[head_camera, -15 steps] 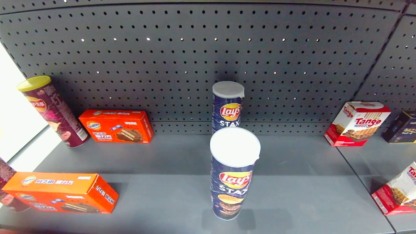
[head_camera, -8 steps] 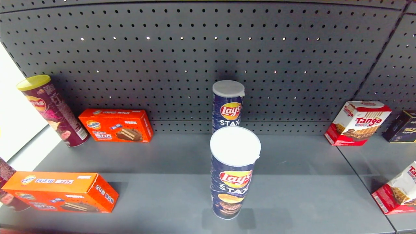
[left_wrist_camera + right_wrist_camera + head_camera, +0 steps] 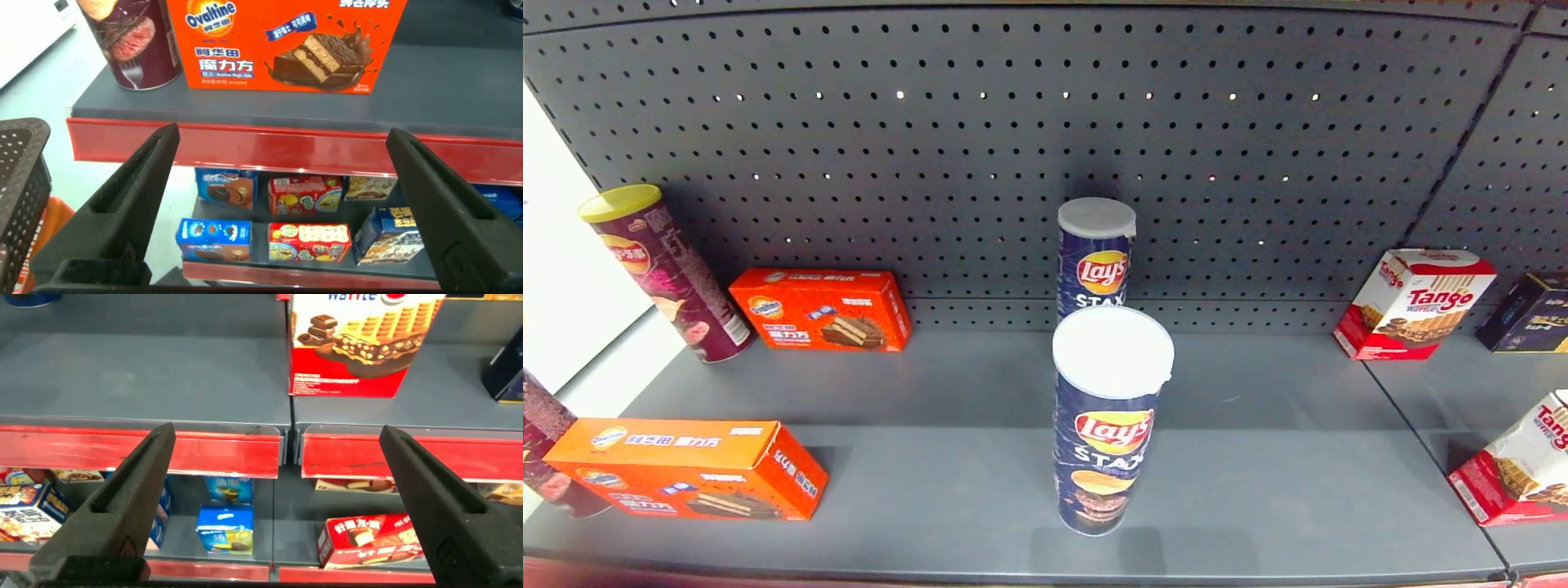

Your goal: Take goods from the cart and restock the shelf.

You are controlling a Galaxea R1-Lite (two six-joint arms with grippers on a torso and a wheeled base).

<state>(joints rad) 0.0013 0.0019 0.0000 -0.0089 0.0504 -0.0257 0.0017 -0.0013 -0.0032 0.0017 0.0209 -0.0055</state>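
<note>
On the grey shelf (image 3: pixel 1258 457) a blue chip can (image 3: pixel 1107 425) stands near the front, with a second blue chip can (image 3: pixel 1096 257) upright behind it against the pegboard. My left gripper (image 3: pixel 282 135) is open and holds nothing; it faces the shelf's red front edge (image 3: pixel 270 145), below an orange box (image 3: pixel 282 42) and a maroon can (image 3: pixel 135 41). My right gripper (image 3: pixel 276 431) is also open and bare, in front of the red edge (image 3: pixel 204 449) below a red and white wafer box (image 3: pixel 359 343).
Orange boxes (image 3: pixel 690 480) (image 3: pixel 821 310) and maroon cans (image 3: pixel 666 273) (image 3: pixel 547 445) occupy the shelf's left side; wafer boxes (image 3: pixel 1417 304) (image 3: pixel 1515 474) and a dark box (image 3: pixel 1523 314) sit on the right. A black mesh basket (image 3: pixel 20 196) is beside the left gripper. A lower shelf holds small boxes (image 3: pixel 306 196).
The whole head view has shifted slightly, so the camera moved. The goods on the shelf keep their places.
</note>
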